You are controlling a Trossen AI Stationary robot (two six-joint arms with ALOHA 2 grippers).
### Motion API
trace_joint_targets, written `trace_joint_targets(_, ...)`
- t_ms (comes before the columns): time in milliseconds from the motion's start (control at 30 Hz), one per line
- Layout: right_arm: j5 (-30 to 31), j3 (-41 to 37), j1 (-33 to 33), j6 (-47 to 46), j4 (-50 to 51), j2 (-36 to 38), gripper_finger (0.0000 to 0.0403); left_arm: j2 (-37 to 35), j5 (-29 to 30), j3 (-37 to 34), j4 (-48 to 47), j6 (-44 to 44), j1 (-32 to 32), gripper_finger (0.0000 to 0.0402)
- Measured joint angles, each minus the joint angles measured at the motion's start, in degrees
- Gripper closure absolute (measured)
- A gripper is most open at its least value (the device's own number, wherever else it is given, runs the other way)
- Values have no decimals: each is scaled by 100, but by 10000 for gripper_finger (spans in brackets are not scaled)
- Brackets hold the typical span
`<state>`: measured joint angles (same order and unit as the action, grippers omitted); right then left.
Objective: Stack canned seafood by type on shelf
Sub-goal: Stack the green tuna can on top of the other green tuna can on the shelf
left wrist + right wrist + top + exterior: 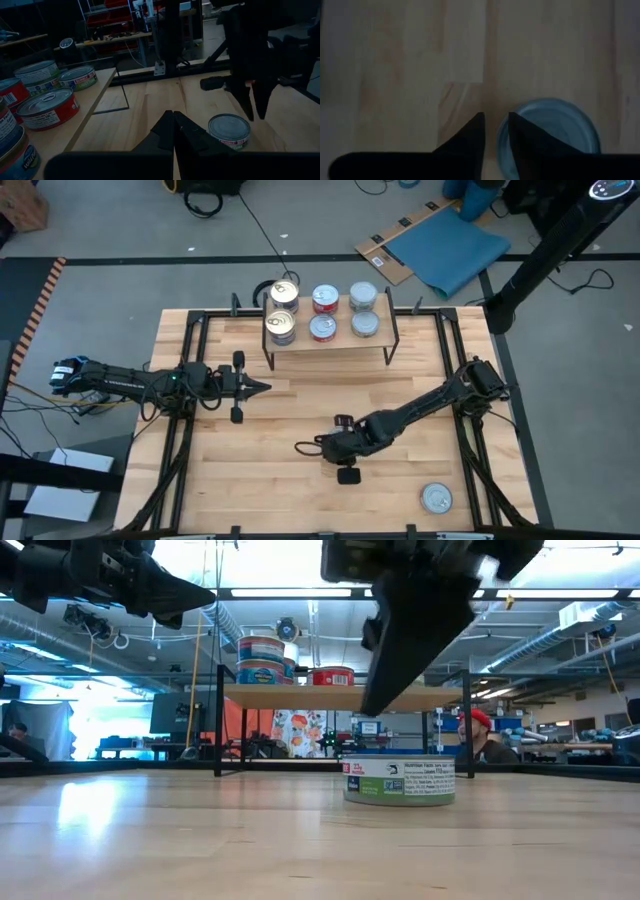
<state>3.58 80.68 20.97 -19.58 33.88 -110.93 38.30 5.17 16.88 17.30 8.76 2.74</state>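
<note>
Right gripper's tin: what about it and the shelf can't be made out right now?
High view: the right gripper and its arm cover most of the tin.
Right wrist view: the tin is blurred and cut off by the picture's edge, so its label is unreadable.
Low view: the shelf is seen edge-on, so the tops of the tins on it are hidden.

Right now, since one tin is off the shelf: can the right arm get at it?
Probably yes: the tin lies alone on open tabletop on its base; the right gripper hovers mid-table, the left gripper far off by the shelf.
</note>
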Motion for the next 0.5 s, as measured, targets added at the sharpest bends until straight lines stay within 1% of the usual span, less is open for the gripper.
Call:
trace_joint_targets(133,291,3,88,-98,-135,-195,297,-2,0,0,4,0,-1,396)
trace_joint_targets(233,420,-3,149,-248,-69,-339,298,0,8,0,10,0,0,396)
trace_joint_targets(367,764,-1,191,-520,-57,-349,302,21,59,4,13,0,-2,396)
trace_joint_targets(500,821,1,195,-710,60,-350,302,55,90,4,14,2,-2,396)
